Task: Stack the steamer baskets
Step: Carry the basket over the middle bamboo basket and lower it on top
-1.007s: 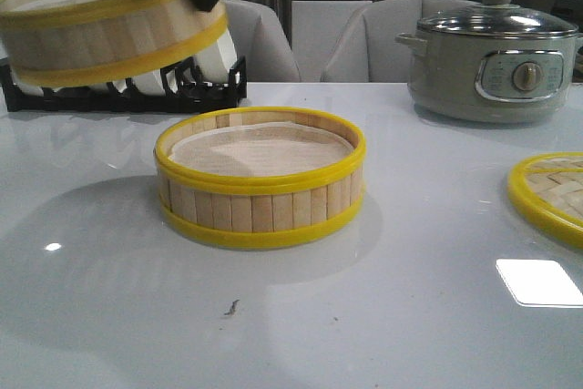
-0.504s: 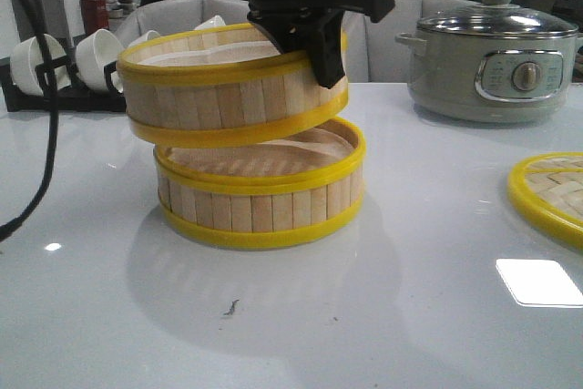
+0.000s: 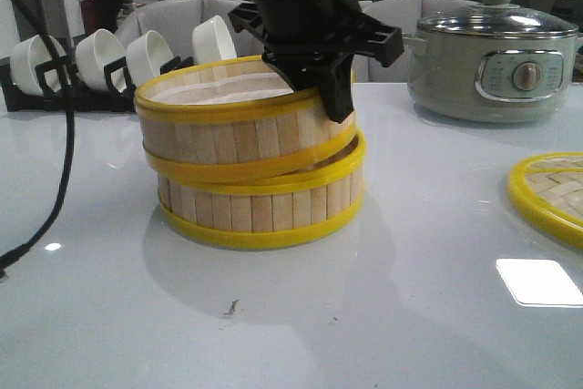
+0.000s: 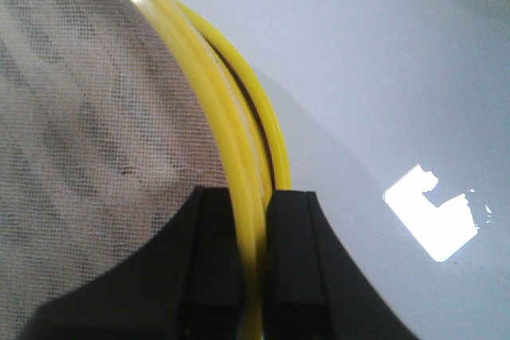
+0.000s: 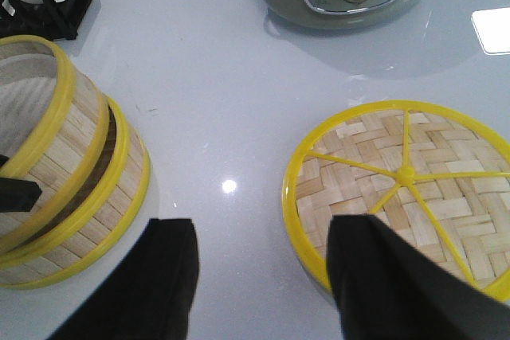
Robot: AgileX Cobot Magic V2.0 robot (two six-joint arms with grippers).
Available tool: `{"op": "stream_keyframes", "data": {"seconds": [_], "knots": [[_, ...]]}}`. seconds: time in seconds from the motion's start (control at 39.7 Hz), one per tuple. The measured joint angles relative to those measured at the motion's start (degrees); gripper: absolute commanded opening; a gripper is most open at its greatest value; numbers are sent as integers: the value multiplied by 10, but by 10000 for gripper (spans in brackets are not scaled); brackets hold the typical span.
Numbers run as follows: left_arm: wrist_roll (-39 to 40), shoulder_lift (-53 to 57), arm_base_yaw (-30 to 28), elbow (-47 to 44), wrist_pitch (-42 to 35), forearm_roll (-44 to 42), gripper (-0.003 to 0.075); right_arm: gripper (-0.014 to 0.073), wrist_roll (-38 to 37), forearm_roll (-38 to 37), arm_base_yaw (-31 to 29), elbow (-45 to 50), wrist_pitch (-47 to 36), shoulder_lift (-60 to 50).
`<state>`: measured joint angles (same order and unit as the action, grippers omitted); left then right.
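Two steamer baskets of pale slats with yellow bands sit mid-table. The lower basket (image 3: 264, 211) rests flat on the table. The upper basket (image 3: 232, 138) lies tilted on it, offset to the left, its left side low on the lower rim. My left gripper (image 3: 335, 97) is shut on the upper basket's right wall, one finger inside over the mesh liner (image 4: 88, 117), one outside; the yellow rim (image 4: 239, 189) passes between the fingers (image 4: 291, 252). My right gripper (image 5: 259, 284) hangs open above bare table between the baskets (image 5: 72, 189) and the lid.
A flat woven bamboo lid (image 3: 551, 193) with yellow rim lies at the right edge. A grey-green electric pot (image 3: 492, 61) stands at the back right. A black rack of white bowls (image 3: 109, 66) is at the back left. A black cable (image 3: 55, 179) hangs on the left.
My left gripper carried the upper basket from the far left over the lower basket and has lowered it; its left side now touches the lower rim.
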<state>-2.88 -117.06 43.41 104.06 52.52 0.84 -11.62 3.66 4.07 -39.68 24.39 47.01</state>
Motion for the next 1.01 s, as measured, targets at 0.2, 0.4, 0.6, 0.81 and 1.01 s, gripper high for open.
{"op": "stream_keyframes", "data": {"seconds": [0.2, 0.4, 0.6, 0.81, 1.01], "knots": [[0, -2, 0, 0, -10, 1, 87, 476, 0, 0, 0, 0, 0, 0], [0, -2, 0, 0, -14, 2, 87, 476, 0, 0, 0, 0, 0, 0], [0, -2, 0, 0, -26, 17, 87, 476, 0, 0, 0, 0, 0, 0], [0, -2, 4, 0, -31, 20, 87, 476, 0, 0, 0, 0, 0, 0], [0, -4, 6, 0, -33, 20, 87, 476, 0, 0, 0, 0, 0, 0]]}}
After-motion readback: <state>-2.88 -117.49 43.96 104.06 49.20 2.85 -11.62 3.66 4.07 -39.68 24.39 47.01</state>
